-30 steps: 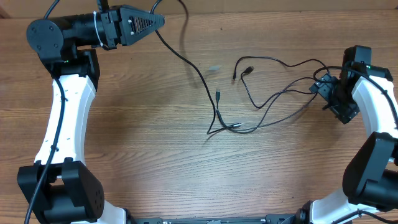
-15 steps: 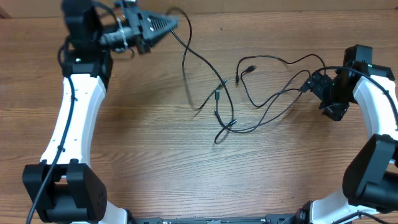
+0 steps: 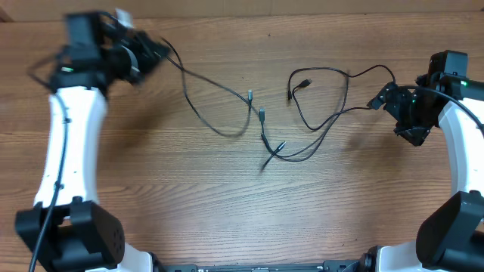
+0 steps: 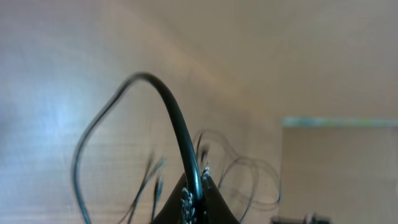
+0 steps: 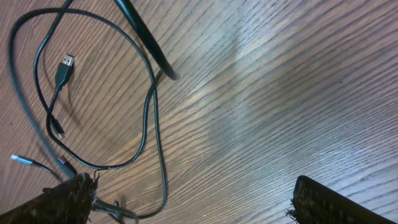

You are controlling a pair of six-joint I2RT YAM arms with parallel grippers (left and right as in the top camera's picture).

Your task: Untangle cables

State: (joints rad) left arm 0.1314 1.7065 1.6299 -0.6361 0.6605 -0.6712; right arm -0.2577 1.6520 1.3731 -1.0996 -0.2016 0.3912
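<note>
Several thin black cables [image 3: 306,151] lie across the middle of the wooden table and cross each other near a knot [image 3: 272,148]. My left gripper [image 3: 149,53] hovers at the far left, blurred, shut on one cable [image 3: 200,113]. That cable sags down and ends in a small plug [image 3: 249,94]. The left wrist view shows the fingertips [image 4: 208,193] pinched on this strand [image 4: 177,124]. At the right, my right gripper [image 3: 395,115] stands wide open over the table. In its wrist view a strand [image 5: 149,124] runs past the left finger [image 5: 65,199], and nothing sits between the fingers.
A USB plug [image 5: 65,64] lies on the wood at the end of one loop [image 3: 333,72]. The white arm links [image 3: 64,151] run down both sides of the table. The far table edge [image 3: 302,11] is close behind the cables.
My left arm has swung to the left with its cable, dragging that strand and its plug leftward, away from the tangle. The right gripper has barely moved and stays open.
</note>
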